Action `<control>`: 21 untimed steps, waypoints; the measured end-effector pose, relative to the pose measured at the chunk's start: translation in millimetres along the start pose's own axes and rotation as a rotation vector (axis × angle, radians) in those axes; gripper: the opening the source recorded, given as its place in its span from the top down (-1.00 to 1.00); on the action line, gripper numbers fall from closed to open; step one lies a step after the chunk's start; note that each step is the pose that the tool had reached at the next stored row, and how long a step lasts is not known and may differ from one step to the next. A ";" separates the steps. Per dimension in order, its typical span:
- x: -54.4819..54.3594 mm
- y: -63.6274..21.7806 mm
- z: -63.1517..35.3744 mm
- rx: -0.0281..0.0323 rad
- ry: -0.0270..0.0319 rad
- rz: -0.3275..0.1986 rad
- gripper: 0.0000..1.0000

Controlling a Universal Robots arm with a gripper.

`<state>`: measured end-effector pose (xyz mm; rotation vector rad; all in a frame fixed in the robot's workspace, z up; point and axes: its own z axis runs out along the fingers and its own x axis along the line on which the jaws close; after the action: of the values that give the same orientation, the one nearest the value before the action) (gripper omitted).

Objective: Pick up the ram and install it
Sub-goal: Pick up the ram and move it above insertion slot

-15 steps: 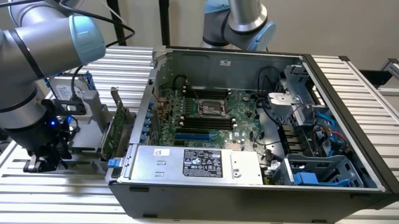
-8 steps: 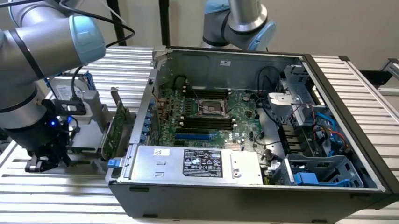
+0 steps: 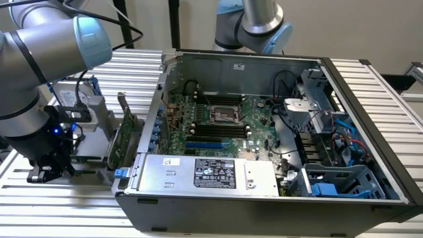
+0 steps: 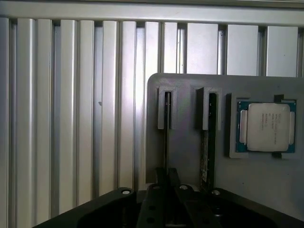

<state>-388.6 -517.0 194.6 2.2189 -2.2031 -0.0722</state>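
A ram (image 4: 166,135) stands on edge in one slot of a grey holder tray (image 4: 185,152), seen as a thin dark line. My gripper (image 4: 166,176) is directly over it, its fingers closed in on the stick's near end, with the stick still seated in the slot. A second green stick (image 4: 207,147) stands in the neighbouring slot. In the exterior view my gripper (image 3: 46,172) is low over the table at that view's left, outside the open computer case (image 3: 264,198). The black memory slots (image 3: 218,131) lie on the motherboard inside the case.
A processor chip (image 4: 266,126) rests in a pocket of the same tray. A tall green expansion card (image 3: 122,136) stands upright between my arm and the case wall. A grey hard drive (image 3: 73,94) sits behind it. A second robot arm (image 3: 254,25) stands behind the case.
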 end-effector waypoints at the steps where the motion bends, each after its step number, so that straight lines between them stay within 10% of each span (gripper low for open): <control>1: 0.0 0.0 0.0 0.0000 0.0000 0.000 1.00; 13: -0.1 0.1 -1.7 0.0000 -0.0001 0.000 1.00; 21: -0.5 1.0 -22.0 0.0000 -0.0001 0.000 1.00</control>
<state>-388.6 -517.0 216.6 2.2188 -2.2033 -0.0723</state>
